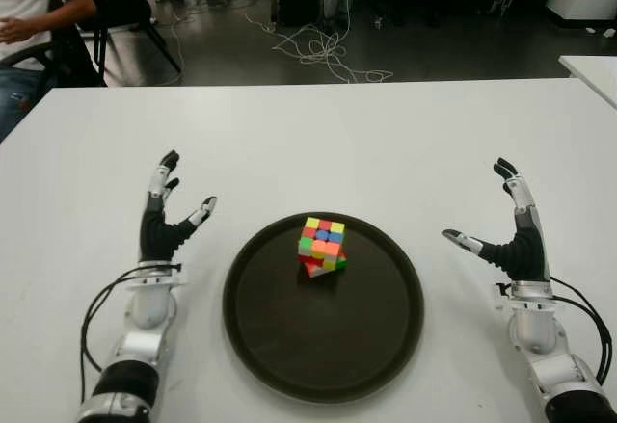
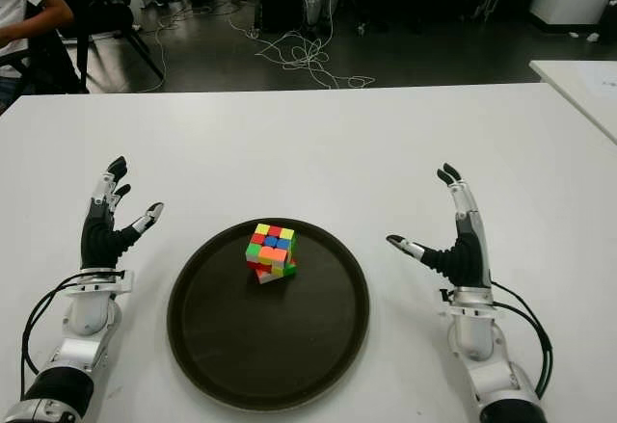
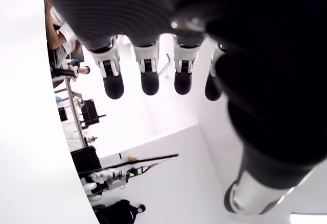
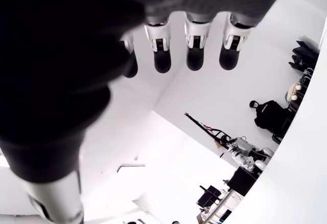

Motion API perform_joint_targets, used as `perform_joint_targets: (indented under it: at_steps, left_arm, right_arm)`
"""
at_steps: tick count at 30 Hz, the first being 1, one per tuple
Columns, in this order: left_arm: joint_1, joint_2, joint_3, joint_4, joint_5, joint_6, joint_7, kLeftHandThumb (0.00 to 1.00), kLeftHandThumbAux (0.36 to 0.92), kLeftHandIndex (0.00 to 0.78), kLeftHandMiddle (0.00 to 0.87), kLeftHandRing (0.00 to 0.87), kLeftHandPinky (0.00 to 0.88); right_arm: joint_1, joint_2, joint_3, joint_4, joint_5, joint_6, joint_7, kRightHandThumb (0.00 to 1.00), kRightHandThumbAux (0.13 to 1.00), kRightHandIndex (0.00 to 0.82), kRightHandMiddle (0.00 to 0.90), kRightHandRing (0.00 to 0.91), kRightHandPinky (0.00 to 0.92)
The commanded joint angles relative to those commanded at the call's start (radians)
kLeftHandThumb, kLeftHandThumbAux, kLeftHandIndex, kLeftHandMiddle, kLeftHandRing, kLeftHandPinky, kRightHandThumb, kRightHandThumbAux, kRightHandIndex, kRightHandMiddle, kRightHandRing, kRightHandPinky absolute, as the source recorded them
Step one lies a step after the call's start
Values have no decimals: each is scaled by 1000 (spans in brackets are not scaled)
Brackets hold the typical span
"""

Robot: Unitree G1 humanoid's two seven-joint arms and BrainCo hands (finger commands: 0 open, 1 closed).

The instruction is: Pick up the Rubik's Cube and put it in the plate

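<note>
You've got a white table (image 1: 318, 134) w/ a matte top, wide and mostly bare. A 2nd white table corner (image 1: 593, 66) shows at the far right edge. Behind it: dark floor w/ a tangle of pale cables (image 1: 323, 52), dark equipment along the back, and a seated person (image 1: 29, 9) in a white shirt at the far left on a black chair.

Count: 1 plate, 1 cube, 2 robot hands, several people.

The plate (image 1: 280, 346) is round, dark brown, w/ a low rim, sitting near your edge of the table, centred btwn the two hands. The Rubik's Cube (image 1: 322, 246) is already inside it, on the far half, sitting flat w/ its bottom layer twisted, scrambled colours showing.

Left hand (image 1: 164, 221) shows left of the plate, well apart from the rim; fingers spread and pointing away from you, thumb out toward the plate, nothing in it. Right hand (image 1: 511, 235) mirrors it right of the plate; fingers extended, thumb angled inward, nothing in it. Both wrist views agree: fingertips (image 3: 148, 81) straight and separated, no object in either palm. Black cables run along both forearms.
</note>
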Motion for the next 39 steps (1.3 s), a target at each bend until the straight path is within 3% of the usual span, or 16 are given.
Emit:
perform_joint_targets:
  at_steps: [8, 16, 21, 27, 39]
  left_arm:
    - [3, 9, -1, -15, 7, 29, 0, 0, 786, 0, 0, 0, 0]
    - [-2, 15, 2, -8, 6, 48, -4, 0, 794, 0, 0, 0, 0]
    - [-6, 15, 7, -9, -26, 89, -49, 0, 785, 0, 0, 0, 0]
    - [3, 8, 22, -36, -77, 164, -106, 0, 762, 0, 0, 0, 0]
    - [61, -18, 31, -232, -119, 440, -109, 0, 775, 0, 0, 0, 0]
  right_arm:
    - [0, 6, -3, 3, 22, -2, 29, 0, 731, 0, 0, 0, 0]
    - [8, 1, -4, -27, 19, 62, 41, 0, 749, 0, 0, 0, 0]
    - [20, -8, 1, -64, 11, 142, 59, 0, 773, 0, 0, 0, 0]
    - [37, -2, -8, -107, 36, 235, 93, 0, 781, 0, 0, 0, 0]
    - [65, 20, -34, -206, 86, 469, 132, 0, 709, 0, 0, 0, 0]
